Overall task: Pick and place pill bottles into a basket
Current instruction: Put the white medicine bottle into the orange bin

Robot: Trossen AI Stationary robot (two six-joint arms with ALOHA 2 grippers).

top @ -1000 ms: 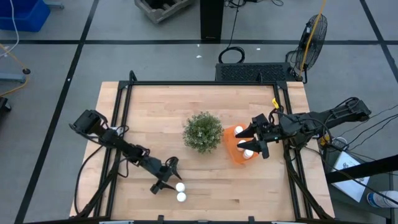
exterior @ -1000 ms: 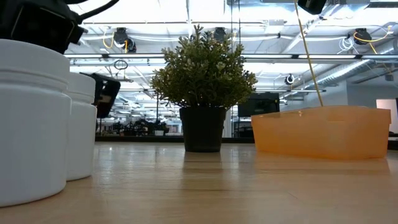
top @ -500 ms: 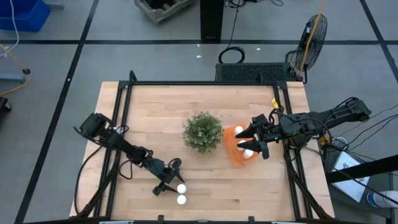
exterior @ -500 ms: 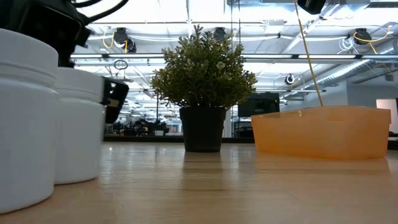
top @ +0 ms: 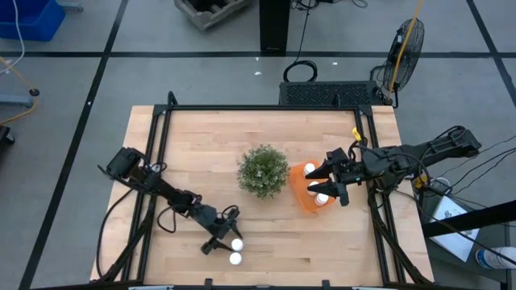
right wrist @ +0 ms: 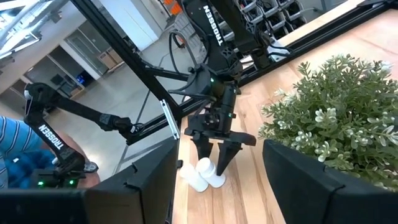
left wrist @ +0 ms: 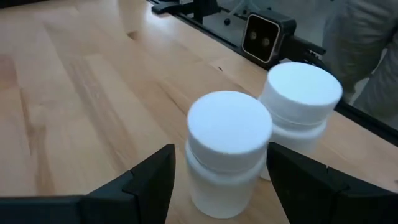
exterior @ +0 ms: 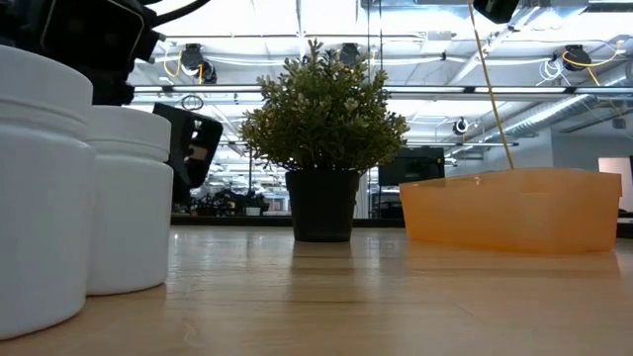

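Two white pill bottles stand on their bases on the table near its front edge. One stands between the fingers of my open left gripper. I cannot tell whether the fingers touch it. The other bottle stands just beside it, nearer the front edge. The orange basket sits right of the plant and holds three bottles. My right gripper hovers open over the basket.
A bushy green plant in a dark pot stands mid-table between the two bottles and the basket. A black frame borders the tabletop. Bare wood lies between the plant and the front edge.
My left gripper has moved toward the table's right and near edge, up to the two bottles, and now stands around the farther one. Both bottles have slid a little toward the near edge. My right gripper has kept still.
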